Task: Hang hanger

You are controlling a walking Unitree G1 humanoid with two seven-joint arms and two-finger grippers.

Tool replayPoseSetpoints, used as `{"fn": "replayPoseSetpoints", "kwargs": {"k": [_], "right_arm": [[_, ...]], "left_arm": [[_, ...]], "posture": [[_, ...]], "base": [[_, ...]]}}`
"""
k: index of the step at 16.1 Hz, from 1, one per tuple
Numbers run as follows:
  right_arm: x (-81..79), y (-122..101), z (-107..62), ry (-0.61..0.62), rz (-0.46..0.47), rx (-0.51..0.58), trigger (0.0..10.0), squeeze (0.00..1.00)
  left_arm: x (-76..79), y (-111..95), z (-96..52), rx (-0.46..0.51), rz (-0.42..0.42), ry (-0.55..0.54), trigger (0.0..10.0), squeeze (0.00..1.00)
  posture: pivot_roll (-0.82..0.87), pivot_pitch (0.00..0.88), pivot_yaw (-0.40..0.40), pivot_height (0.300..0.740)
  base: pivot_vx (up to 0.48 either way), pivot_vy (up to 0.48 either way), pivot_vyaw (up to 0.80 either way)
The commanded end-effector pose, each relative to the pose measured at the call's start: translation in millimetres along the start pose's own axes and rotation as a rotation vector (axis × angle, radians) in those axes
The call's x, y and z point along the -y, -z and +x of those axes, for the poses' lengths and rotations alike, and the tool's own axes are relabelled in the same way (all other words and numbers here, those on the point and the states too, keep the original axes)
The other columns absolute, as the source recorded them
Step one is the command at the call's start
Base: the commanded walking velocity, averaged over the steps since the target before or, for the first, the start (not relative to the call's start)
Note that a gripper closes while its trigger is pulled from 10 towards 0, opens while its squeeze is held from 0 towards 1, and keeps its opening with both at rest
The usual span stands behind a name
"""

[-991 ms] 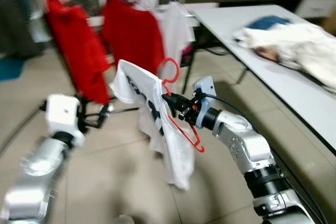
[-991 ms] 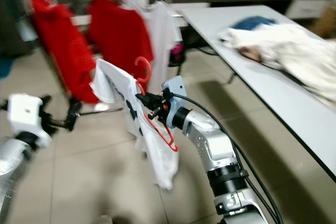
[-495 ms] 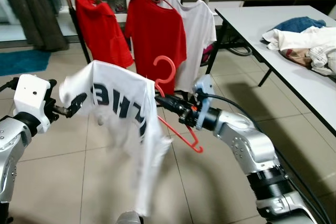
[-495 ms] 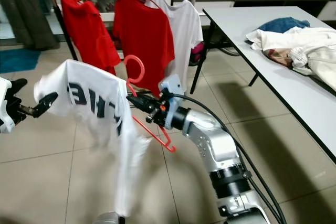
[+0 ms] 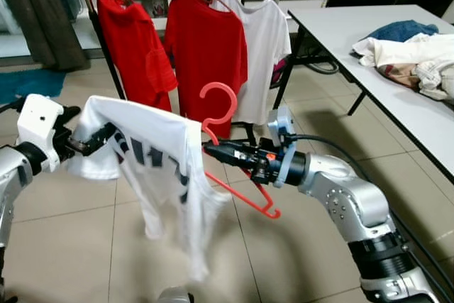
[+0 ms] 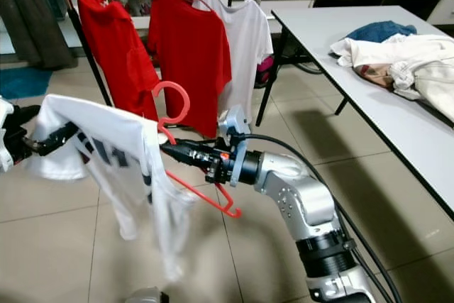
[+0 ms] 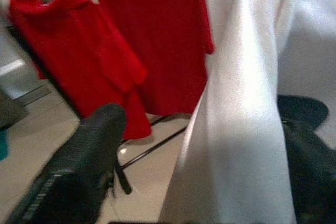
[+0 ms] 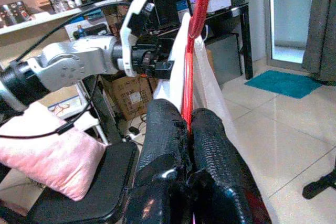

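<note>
From the head views I see my right gripper point(image 5: 213, 151) pinched on the red hanger point(image 5: 221, 108), its hook rising just above the fingers. The white shirt point(image 5: 167, 168) drapes between both grippers. In my left wrist view, the left gripper point(image 7: 205, 145) has the shirt cloth between its fingers point(image 7: 79, 166). In my right wrist view, the hanger wire runs up from the closed fingers point(image 8: 210, 145).

A tiled room used for laundry, seemingly in a home or workroom: shirts point(image 5: 206, 54) hang on a garment rack point(image 5: 106, 40), more clothes point(image 5: 408, 54) lie heaped on a long white table point(image 5: 340, 33), and a curtain point(image 5: 39, 12) and blue mat point(image 5: 28, 83) lie beyond.
</note>
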State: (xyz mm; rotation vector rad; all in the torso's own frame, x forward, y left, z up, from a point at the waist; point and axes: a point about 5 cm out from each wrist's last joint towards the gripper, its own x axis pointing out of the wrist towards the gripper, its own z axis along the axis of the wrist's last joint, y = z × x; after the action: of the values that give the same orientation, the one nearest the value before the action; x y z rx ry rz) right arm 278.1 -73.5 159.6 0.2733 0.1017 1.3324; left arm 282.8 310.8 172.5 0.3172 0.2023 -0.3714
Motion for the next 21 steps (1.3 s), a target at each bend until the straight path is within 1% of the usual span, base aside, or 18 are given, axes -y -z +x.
{"fn": "replayPoseSetpoints", "kwargs": {"k": [1, 3, 4, 5, 6, 11, 15, 18, 21], "right_arm": [[-3.3, -6, -2.5, -0.028, -0.011, 0.024, 10.0, 0.00], [-3.5, -7, -4.5, -0.026, -0.015, 0.027, 10.0, 0.00], [-3.4, -7, -6.6, -0.025, -0.019, 0.029, 10.0, 0.00], [-3.6, -7, -8.6, -0.030, -0.018, 0.028, 10.0, 0.00], [-3.9, -7, -9.3, -0.036, -0.018, 0.025, 10.0, 0.00], [-6.3, -6, -9.7, -0.074, -0.016, 0.015, 10.0, 0.00], [-7.8, -6, -9.7, -0.090, -0.016, 0.019, 10.0, 0.00], [-9.5, -6, -10.6, -0.103, -0.015, 0.025, 10.0, 0.00], [-10.1, -6, -10.9, -0.107, -0.016, 0.028, 10.0, 0.00]], "left_arm": [[-1.4, -9, -0.9, 0.022, 0.027, 0.060, 0.0, 0.00], [2.3, -10, -5.5, 0.028, 0.013, 0.141, 0.0, 0.00], [6.0, -11, -11.4, 0.016, 0.003, 0.214, 0.0, 0.00], [6.0, -11, -16.4, 0.010, 0.002, 0.259, 0.0, 0.00], [5.0, -12, -18.3, 0.014, -0.004, 0.273, 0.0, 0.00], [-3.4, -14, -27.3, 0.032, -0.027, 0.305, 0.0, 0.00], [-7.4, -15, -32.7, 0.024, -0.025, 0.320, 0.0, 0.00], [-12.3, -13, -32.6, 0.020, -0.029, 0.307, 0.0, 0.00], [-13.2, -11, -31.7, 0.003, -0.021, 0.304, 0.0, 0.00]], "posture": [[0.05, 0.010, 0.023, 0.740], [0.05, 0.014, 0.027, 0.740], [0.05, 0.018, 0.027, 0.740], [0.06, 0.021, 0.026, 0.740], [0.06, 0.025, 0.023, 0.740], [0.06, 0.022, 0.023, 0.740], [0.07, 0.021, 0.024, 0.740], [0.06, 0.021, 0.029, 0.740], [0.06, 0.015, 0.030, 0.740]], "base": [[0.000, 0.000, 0.00], [0.000, 0.000, 0.00], [0.000, 0.000, 0.00], [0.000, 0.000, 0.00], [0.000, 0.000, 0.00], [0.000, 0.000, 0.00], [0.000, 0.000, 0.00], [0.000, 0.000, 0.00], [0.000, 0.000, 0.00]]}}
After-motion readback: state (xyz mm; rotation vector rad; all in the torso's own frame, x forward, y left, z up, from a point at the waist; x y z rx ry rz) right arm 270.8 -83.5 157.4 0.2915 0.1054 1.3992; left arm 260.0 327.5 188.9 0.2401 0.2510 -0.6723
